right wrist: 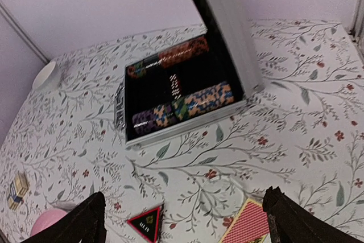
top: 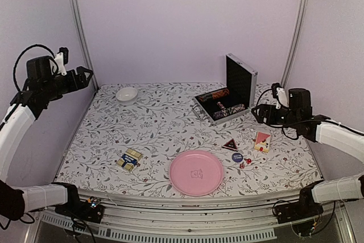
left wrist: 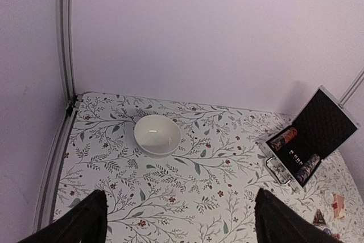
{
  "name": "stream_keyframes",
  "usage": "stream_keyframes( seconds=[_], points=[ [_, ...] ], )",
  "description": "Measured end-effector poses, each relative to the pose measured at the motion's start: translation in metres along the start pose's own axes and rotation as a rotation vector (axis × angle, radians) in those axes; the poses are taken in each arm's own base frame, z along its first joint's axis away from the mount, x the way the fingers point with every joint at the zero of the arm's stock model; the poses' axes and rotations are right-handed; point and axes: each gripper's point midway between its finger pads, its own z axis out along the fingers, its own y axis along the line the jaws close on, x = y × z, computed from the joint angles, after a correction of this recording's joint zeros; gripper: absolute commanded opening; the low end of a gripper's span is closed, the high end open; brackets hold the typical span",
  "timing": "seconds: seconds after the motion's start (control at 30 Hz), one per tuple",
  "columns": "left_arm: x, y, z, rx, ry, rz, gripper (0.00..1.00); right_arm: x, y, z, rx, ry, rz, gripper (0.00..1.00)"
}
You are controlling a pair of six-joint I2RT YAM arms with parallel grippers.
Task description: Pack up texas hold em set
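Observation:
The silver case [top: 223,105] stands open at the back right, its lid upright and rows of poker chips [right wrist: 182,105] in the black lining. It also shows in the left wrist view [left wrist: 300,153]. A red card deck [top: 262,140], a black triangle marker [top: 230,144], a round blue button [top: 237,157] and red dice [top: 245,163] lie in front of it. A blue and yellow deck [top: 129,159] lies front left. My left gripper [top: 86,76] is open and empty, high over the back left. My right gripper [top: 259,113] is open and empty, above the red deck [right wrist: 248,229].
A pink round plate [top: 197,172] sits at the front middle. A small white bowl [top: 127,94] sits at the back left, ahead of my left gripper [left wrist: 157,135]. Metal frame posts [top: 79,27] rise at both back corners.

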Motion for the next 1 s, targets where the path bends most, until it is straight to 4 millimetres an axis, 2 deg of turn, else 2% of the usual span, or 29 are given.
stream_keyframes(
  seconds=[0.13, 0.23, 0.3, 0.37, 0.53, 0.67, 0.87, 1.0],
  points=[
    [0.020, 0.004, 0.007, 0.004, 0.039, 0.029, 0.90, 0.050, 0.043, 0.009, -0.074, 0.163, -0.065, 0.93],
    [0.037, 0.007, 0.008, 0.006, 0.056, 0.046, 0.90, 0.083, 0.062, 0.010, -0.085, 0.264, -0.103, 0.91],
    [0.041, 0.009, 0.007, 0.000, 0.056, 0.063, 0.89, 0.105, 0.069, 0.011, -0.069, 0.341, -0.120, 0.90],
    [0.037, 0.011, 0.007, -0.016, 0.036, 0.084, 0.85, 0.126, 0.073, 0.012, -0.042, 0.422, -0.136, 0.90],
    [0.033, 0.014, 0.005, -0.030, 0.009, 0.104, 0.84, 0.168, 0.079, 0.012, 0.037, 0.587, -0.165, 0.90],
    [0.042, 0.010, 0.003, 0.003, 0.015, 0.098, 0.83, 0.182, 0.086, 0.006, 0.076, 0.656, -0.165, 0.89],
    [0.047, 0.007, 0.003, 0.025, 0.023, 0.091, 0.82, 0.186, 0.081, 0.008, 0.166, 0.709, -0.134, 0.86],
    [0.047, 0.006, 0.003, 0.031, 0.024, 0.089, 0.82, 0.186, 0.078, 0.015, 0.207, 0.734, -0.125, 0.79]
  ],
)
